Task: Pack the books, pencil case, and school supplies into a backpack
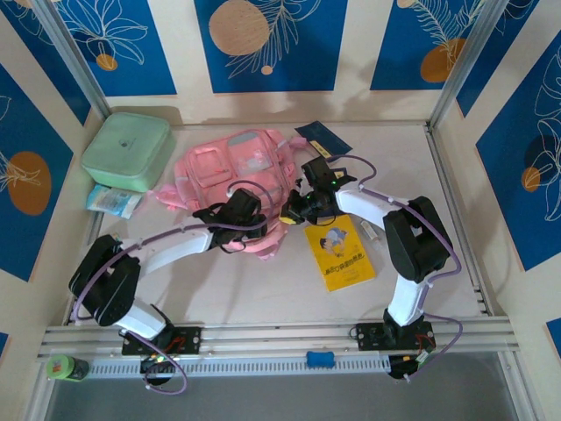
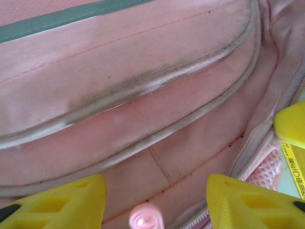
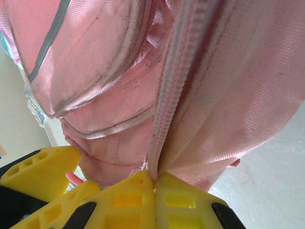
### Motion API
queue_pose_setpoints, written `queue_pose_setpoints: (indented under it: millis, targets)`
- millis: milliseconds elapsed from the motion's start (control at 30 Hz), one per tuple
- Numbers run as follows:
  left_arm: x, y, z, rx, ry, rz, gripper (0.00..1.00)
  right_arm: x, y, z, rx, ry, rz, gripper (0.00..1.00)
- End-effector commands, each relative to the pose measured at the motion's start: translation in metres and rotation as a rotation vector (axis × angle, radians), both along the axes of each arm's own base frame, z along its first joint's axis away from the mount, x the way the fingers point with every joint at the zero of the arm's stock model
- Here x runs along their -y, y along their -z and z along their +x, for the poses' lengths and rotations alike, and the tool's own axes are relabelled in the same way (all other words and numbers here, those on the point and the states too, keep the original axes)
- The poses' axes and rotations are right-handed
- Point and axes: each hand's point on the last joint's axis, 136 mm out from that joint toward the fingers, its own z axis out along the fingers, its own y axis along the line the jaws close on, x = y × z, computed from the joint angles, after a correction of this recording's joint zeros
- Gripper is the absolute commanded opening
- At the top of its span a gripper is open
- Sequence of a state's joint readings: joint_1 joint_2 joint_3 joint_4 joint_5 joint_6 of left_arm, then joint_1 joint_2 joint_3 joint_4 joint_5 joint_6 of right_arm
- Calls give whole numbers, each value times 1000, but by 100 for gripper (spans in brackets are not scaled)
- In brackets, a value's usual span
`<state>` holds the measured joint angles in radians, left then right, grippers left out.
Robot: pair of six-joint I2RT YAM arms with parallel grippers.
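a: so, where was the backpack?
b: it lay in the middle of the table, near the yellow book; it looked soft, floppy and light, so i think it would sag if pulled.
a: who had hold of it?
b: the right gripper was pinched tight on the zipper edge; the left gripper had its fingers apart over the pink cloth, holding nothing.
a: where was best to grab?
b: the thick seam by the zipper, i think; the smooth cloth might slip.
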<state>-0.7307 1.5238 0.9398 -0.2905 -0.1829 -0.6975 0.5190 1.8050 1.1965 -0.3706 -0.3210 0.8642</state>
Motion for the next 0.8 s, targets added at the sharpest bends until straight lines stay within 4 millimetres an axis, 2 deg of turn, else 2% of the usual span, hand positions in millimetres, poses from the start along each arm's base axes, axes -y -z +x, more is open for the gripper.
queue_pose_setpoints:
  millis: [0, 133, 233, 333, 533, 767]
  targets:
    - [17, -8, 11, 46, 10, -58, 51, -11, -7, -6, -5, -32, 51, 0]
    - [14, -5, 12, 56, -4, -45, 42, -12, -7, -6, -2, -33, 53, 0]
    - [1, 3, 10, 33, -48, 14, 31, -12, -6, -6, -5, -32, 51, 0]
    - [-4, 7, 6, 33, -61, 11, 22, -12, -7, -6, -1, -33, 52, 0]
    - [-13, 10, 1, 38, -75, 27, 12, -10, -8, -4, 1, -29, 49, 0]
    - [-42, 12, -9, 31, -131, 123, 4, -2, -11, -2, 11, -15, 46, 0]
